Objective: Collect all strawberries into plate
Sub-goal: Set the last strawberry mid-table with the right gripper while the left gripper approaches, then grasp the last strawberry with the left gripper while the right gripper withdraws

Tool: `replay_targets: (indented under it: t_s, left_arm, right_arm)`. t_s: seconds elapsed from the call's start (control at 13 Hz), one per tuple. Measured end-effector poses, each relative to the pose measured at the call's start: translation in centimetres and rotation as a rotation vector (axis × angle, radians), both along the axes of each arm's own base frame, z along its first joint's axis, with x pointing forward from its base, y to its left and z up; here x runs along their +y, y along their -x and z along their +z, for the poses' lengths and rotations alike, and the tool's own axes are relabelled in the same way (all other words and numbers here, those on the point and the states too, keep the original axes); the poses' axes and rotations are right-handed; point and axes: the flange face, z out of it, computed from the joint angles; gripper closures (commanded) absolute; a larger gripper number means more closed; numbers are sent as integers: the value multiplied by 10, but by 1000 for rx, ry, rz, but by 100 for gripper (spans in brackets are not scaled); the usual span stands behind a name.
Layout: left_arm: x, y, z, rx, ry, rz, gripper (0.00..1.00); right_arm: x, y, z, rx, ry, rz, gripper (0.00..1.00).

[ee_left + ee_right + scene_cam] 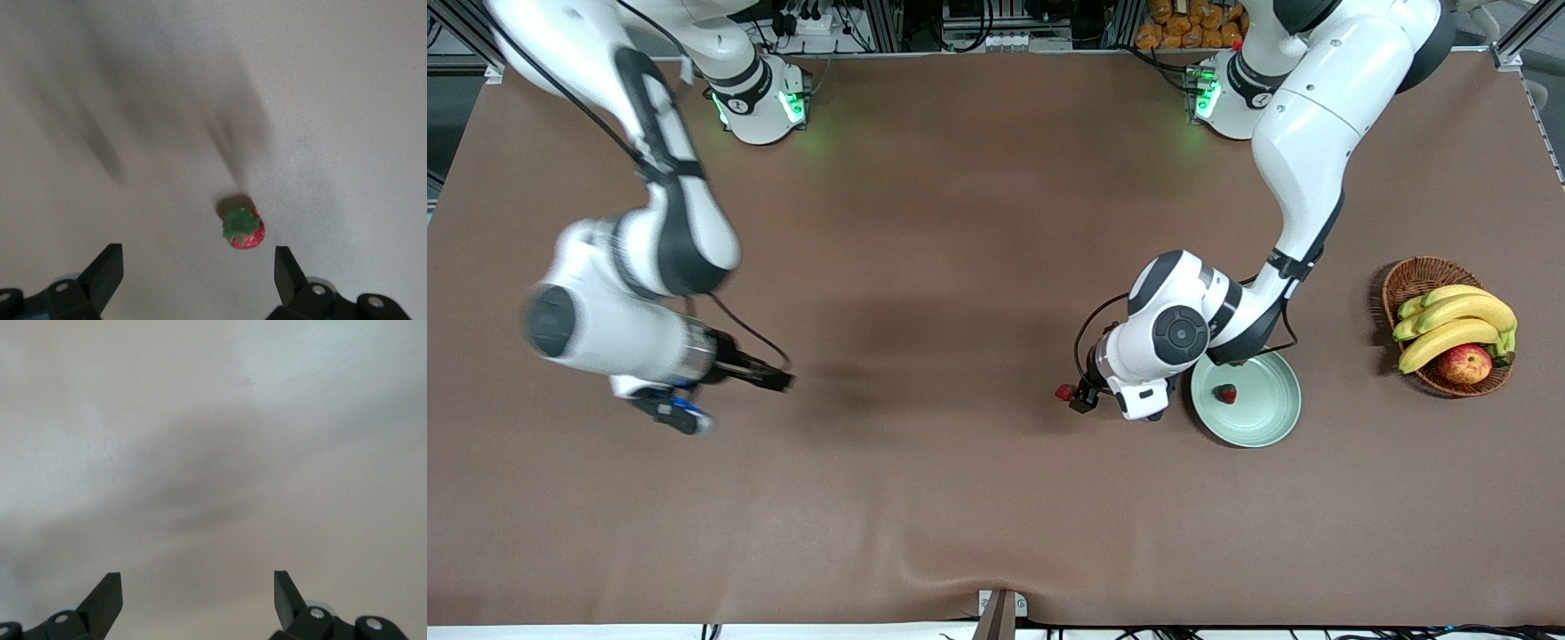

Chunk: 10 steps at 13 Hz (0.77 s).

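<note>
The left gripper [193, 267], fingers spread, hovers over a strawberry [243, 229] on the table [960, 267] beside the plate [1267, 418], which holds another strawberry [1228, 393]. An off-centre closing could nudge the berry away. The right gripper [197, 590], also spread, moves toward its own end.

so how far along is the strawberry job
One strawberry already lies in the plate. In hand: the left tool is open over a second strawberry on the table beside the plate, not yet gripped. The right tool is open and empty over bare table. Only two berries are visible; that second one is left to move.
</note>
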Motion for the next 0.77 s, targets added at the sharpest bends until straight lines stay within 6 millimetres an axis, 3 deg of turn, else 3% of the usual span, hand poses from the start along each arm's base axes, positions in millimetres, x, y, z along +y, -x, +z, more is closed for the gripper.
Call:
replay_targets:
  t_s: [0.15,0.31,0.54,0.77]
  left_arm:
    - [-13,6,-8,-12,-30,36,0]
    - [-19,8,-14,-25,-41,77,0]
    - [-10,2,-19,-31,-44,97,0]
    - [-11,2,-24,-38,-36,100,5]
  right_arm:
    - [-37,12,59,7,-3,78,0]
    - [-74,26,97,3,38,161,0]
    - [-114,45,127,19,64,255,0]
    - [-136,53,151,9,87,295,0]
